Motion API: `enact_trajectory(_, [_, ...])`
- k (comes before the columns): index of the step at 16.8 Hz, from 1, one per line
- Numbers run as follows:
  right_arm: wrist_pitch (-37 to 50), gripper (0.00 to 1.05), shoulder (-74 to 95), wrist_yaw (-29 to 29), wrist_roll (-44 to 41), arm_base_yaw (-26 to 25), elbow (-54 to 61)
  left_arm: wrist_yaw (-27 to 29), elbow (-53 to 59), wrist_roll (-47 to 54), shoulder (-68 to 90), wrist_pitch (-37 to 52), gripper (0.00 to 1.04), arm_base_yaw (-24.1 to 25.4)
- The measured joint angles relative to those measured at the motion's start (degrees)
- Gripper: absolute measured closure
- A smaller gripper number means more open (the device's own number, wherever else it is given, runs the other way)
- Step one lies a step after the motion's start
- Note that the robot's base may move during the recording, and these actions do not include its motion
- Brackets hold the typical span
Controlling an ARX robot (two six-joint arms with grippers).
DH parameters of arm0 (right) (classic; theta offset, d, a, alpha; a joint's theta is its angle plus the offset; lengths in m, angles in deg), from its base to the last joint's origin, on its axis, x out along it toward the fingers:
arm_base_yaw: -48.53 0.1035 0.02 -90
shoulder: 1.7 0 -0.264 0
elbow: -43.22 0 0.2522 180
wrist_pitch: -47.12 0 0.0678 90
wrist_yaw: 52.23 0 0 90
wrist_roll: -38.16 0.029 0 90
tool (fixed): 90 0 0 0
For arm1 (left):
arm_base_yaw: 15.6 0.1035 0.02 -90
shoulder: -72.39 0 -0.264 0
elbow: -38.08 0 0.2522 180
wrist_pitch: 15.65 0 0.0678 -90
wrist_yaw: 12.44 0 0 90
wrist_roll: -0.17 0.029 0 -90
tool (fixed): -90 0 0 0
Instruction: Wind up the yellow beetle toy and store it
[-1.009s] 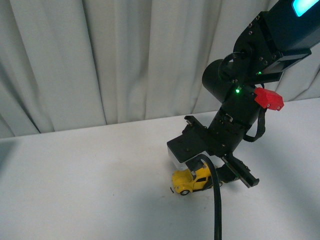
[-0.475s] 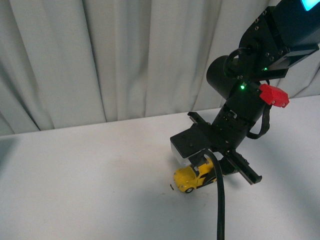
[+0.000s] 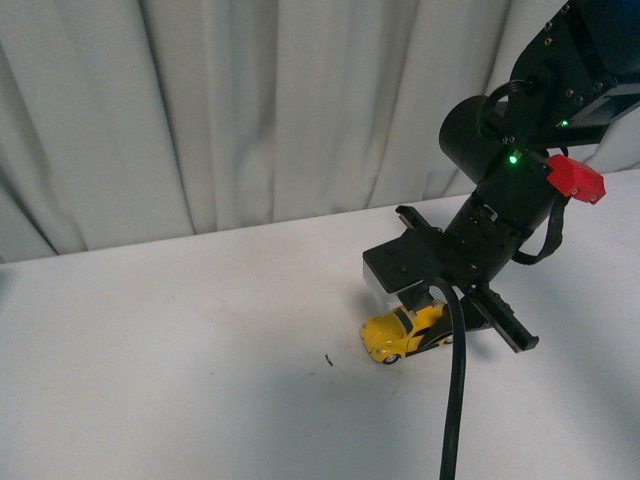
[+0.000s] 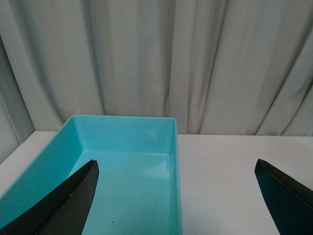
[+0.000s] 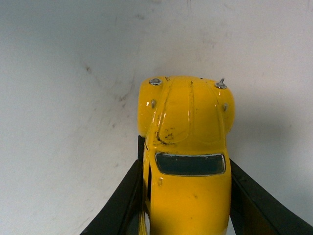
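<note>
Small glossy yellow beetle toy car [image 3: 400,335], dark windows, on white tabletop [image 3: 180,350], right of centre in front view, whether wheels touch surface cannot be told. Right pincer [image 3: 425,322] closed on car: black fingers [image 5: 124,196] pressed against both flanks, rounded bonnet projecting beyond fingertips. Left pincer [image 4: 176,166] spread wide, holding nothing, above open turquoise plastic bin [image 4: 173,147] on same tabletop. Pleated pale curtain [image 3: 250,110] behind.

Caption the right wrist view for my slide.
Right gripper grips the yellow beetle toy by its sides on the white table.
</note>
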Motion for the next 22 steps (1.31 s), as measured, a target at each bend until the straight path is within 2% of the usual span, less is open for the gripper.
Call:
enact_trajectory(14, [2.47,0.63,-7.52,-0.22,-0.44,-15.93,14.45,0.0,0.0,0.0,0.0,0.0,0.07,0.0])
enact_trajectory(16, [1.79,0.53,-7.48,-0.33,-0.52,-15.91,14.25,0.0,0.0,0.0,0.0,0.0,0.07,0.0])
enact_trajectory(18, [0.37,0.33,-6.54,-1.05,-0.46,-15.89,14.71,0.02,0.0,0.0,0.0,0.0,0.07,0.0])
enact_trajectory(22, [0.31,0.05,-6.54,-0.9,-0.33,-15.87,14.73,0.0,0.0,0.0,0.0,0.0,0.07,0.0])
